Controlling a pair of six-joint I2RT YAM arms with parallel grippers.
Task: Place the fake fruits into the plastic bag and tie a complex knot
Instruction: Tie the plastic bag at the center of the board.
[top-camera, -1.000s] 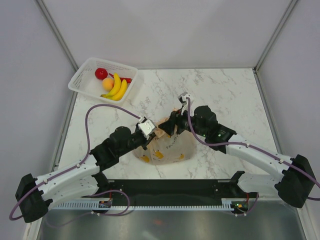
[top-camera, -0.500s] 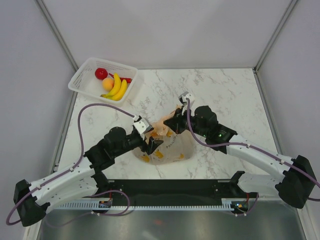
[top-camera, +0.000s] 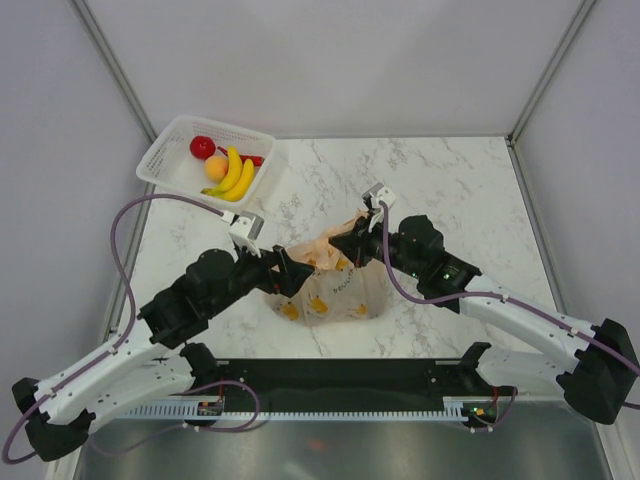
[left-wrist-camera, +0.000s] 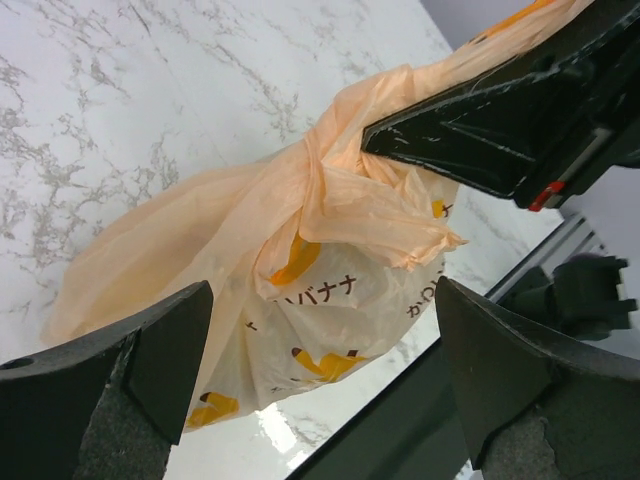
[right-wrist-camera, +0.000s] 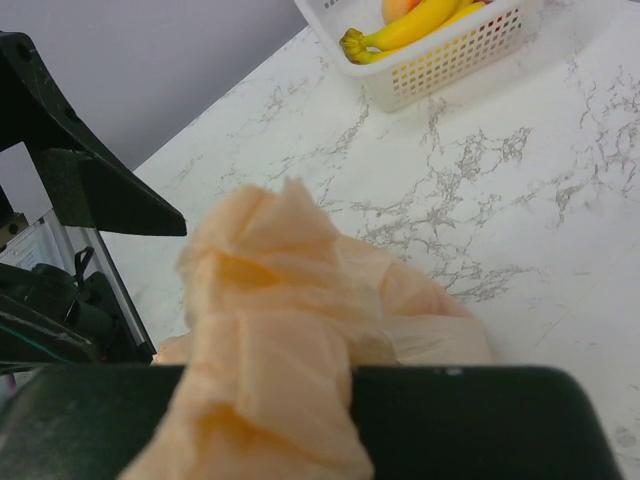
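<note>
Pinching a bunched handle strip (right-wrist-camera: 268, 330) of the plastic bag (top-camera: 335, 295), our right claw (top-camera: 345, 250) is clamped tight and holds that strip up above the bag. Our left claw (top-camera: 292, 272) gapes fully wide just beside the bag's left side, gripping nothing. The bag sits mid-surface (top-camera: 450, 190) between both arms, with a twisted knot (left-wrist-camera: 318, 165) at its top. We spot bananas (top-camera: 232, 172), apple (top-camera: 202, 147) and peach (top-camera: 216, 167) in the white basket (top-camera: 160, 165) at the far left corner.

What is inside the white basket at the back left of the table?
The basket holds a red apple, a peach, yellow bananas and a red chili, partly hidden under the bananas. Anything beneath them is covered.
</note>
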